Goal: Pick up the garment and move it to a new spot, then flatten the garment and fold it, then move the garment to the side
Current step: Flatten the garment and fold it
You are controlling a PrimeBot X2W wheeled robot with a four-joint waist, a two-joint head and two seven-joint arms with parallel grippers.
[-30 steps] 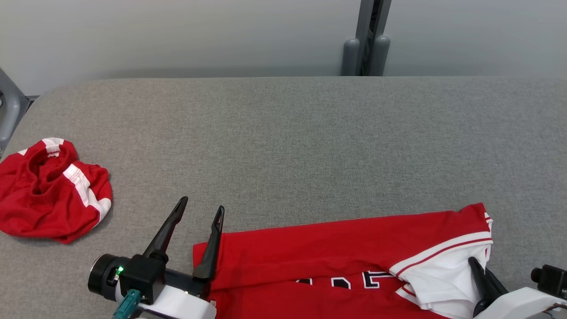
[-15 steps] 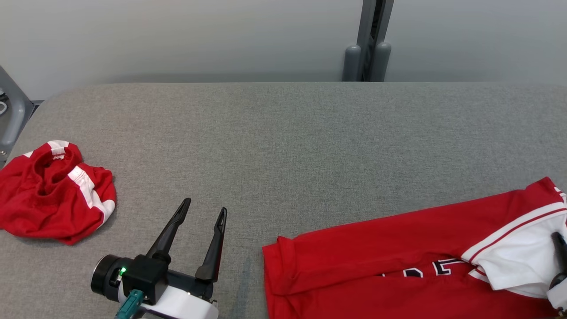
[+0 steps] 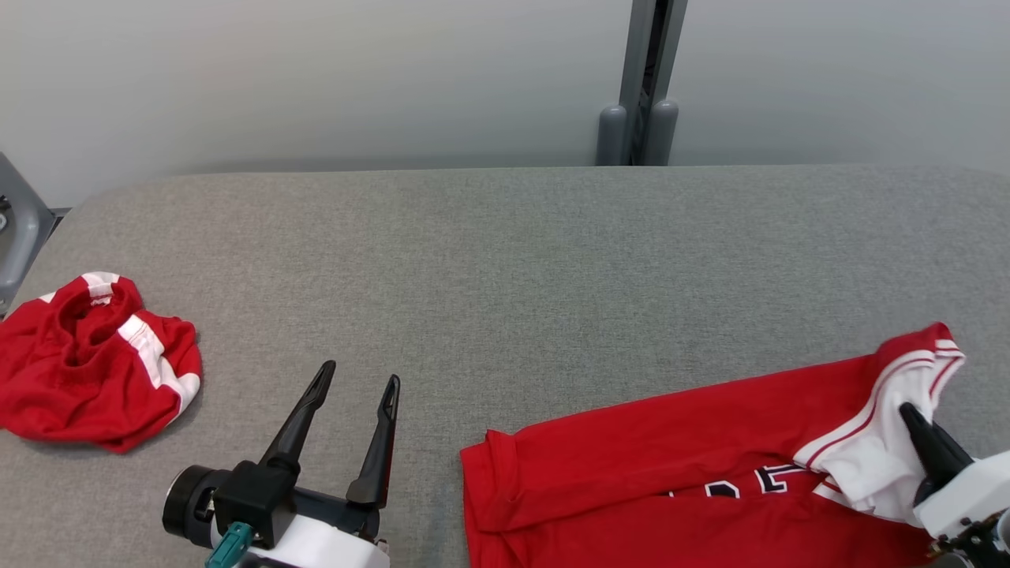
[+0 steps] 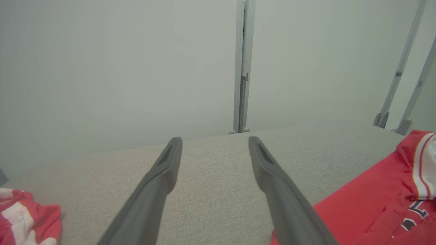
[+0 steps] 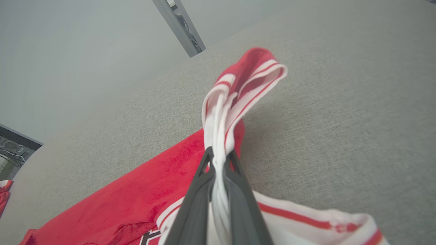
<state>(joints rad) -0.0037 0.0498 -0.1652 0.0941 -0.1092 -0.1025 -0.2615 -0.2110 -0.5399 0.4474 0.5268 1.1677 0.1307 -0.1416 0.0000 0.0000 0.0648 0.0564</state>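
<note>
The garment is a red jersey with dark lettering and a white, red-striped sleeve, lying folded at the front right of the grey padded table. My right gripper is shut on the white sleeve, which bunches up above its tips. In the right wrist view that gripper pinches the sleeve cloth and the garment trails down to the left. My left gripper stands open and empty to the left of the garment's edge. The left wrist view has the left gripper over bare table, with the garment at the right.
A second red and white garment lies crumpled at the table's left edge, also seen as a red heap low on the left. A grey post rises behind the table's far edge against a pale wall.
The right gripper has dragged the garment to the right by its sleeve and lifted the sleeve. The garment's left edge now lies apart from the left gripper, which kept its place.
</note>
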